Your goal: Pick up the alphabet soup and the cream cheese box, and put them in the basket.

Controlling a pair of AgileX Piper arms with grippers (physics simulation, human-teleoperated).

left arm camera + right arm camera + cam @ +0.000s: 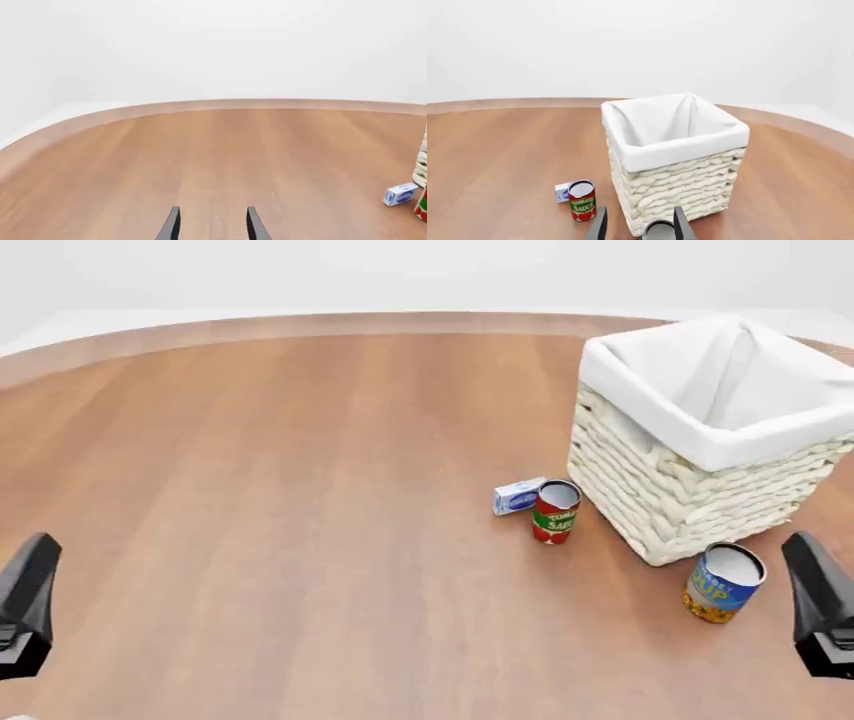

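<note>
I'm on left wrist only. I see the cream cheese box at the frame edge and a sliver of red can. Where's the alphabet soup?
Observer: In the front view, the alphabet soup stands upright at the near corner of the basket, close to the right gripper.
Operator: Anything in the basket yet?
Observer: No. The right wrist view shows only the white liner inside.
Operator: Is the box touching the red can?
Observer: The cream cheese box lies just behind and left of the tomato can; contact cannot be told.
Operator: Left gripper state?
Observer: The left gripper is open and holds nothing.
</note>
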